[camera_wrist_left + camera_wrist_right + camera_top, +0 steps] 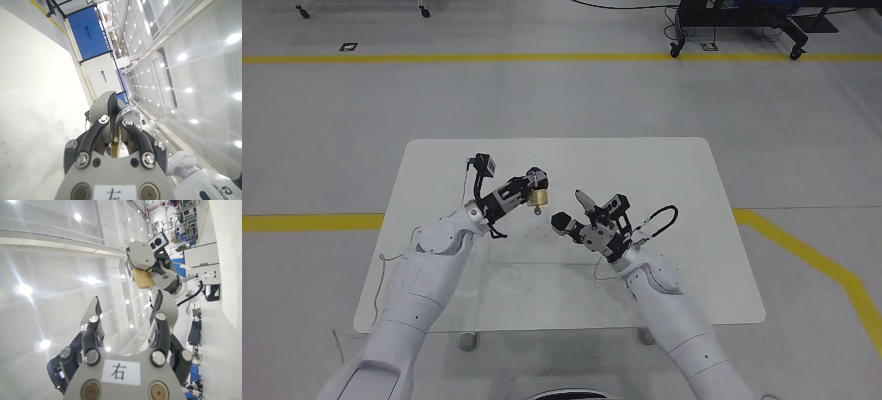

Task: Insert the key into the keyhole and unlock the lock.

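Observation:
A brass padlock point(538, 198) with a silver shackle is held in the air over the white table point(692, 170), with my left gripper point(533, 186) shut on it. In the left wrist view the shackle point(129, 111) curves out between the fingers and the brass body's edge point(115, 149) runs back toward the palm. My right gripper point(573, 211) hovers just right of the padlock, open, with nothing between its fingers. In the right wrist view the padlock point(143, 279) hangs beyond the open right gripper point(128, 298), clamped by the left gripper point(140, 256).
Both arms are raised above the middle of the table. A yellow floor line point(542, 57) runs behind the table, and wheeled stands point(737, 25) sit at the far right. The table's right edge point(742, 250) is a short way from the right arm.

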You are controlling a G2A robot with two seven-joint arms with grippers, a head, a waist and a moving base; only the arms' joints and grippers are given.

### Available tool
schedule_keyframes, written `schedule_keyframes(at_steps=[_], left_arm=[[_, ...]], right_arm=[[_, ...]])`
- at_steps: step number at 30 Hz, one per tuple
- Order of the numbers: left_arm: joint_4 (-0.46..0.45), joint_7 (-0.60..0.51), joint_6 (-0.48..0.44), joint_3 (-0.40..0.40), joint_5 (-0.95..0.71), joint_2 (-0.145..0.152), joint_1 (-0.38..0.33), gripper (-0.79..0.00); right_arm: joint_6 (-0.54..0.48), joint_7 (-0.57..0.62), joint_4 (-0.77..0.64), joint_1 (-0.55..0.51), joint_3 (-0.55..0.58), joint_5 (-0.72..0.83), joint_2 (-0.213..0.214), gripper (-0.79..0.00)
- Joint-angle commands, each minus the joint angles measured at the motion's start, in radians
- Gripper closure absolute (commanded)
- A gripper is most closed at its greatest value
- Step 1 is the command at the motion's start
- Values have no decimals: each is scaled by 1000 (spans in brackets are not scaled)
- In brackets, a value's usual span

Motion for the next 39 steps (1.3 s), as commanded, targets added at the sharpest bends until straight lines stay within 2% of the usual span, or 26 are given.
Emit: schedule_keyframes(at_steps=[1,7,14,20,21,23,24,28,33,36,39], left_arm=[[-4,25,-8,-1,72,5,0,0],[-28,100,19,48,413,16,-2,0],[-16,158,138,140,782,18,-20,0],[8,124,189,188,844,11,-40,0],[11,122,193,191,849,10,-43,-49],[15,119,196,195,846,9,-46,-597],[17,115,196,196,842,8,-47,-785],[19,103,188,193,824,9,-51,-785],[13,144,183,164,823,16,-46,-785],[-21,183,127,127,761,21,-29,-785],[-70,289,64,69,733,32,0,-785]], right_arm=[[-65,-54,-56,-47,41,-80,11,-785],[-145,-254,-264,-208,156,-314,39,-785],[-145,-262,-274,-215,160,-321,40,-785],[-145,-262,-274,-215,160,-321,40,-785],[-145,-262,-274,-215,160,-321,40,-785],[-145,-262,-274,-215,160,-321,40,-785],[-145,-262,-274,-215,160,-321,40,-785],[-145,-262,-274,-215,160,-321,40,-785],[-145,-262,-274,-215,160,-321,40,-785],[-141,-272,-273,-214,160,-327,40,-785],[-185,-329,-277,-211,166,-369,41,-785]])
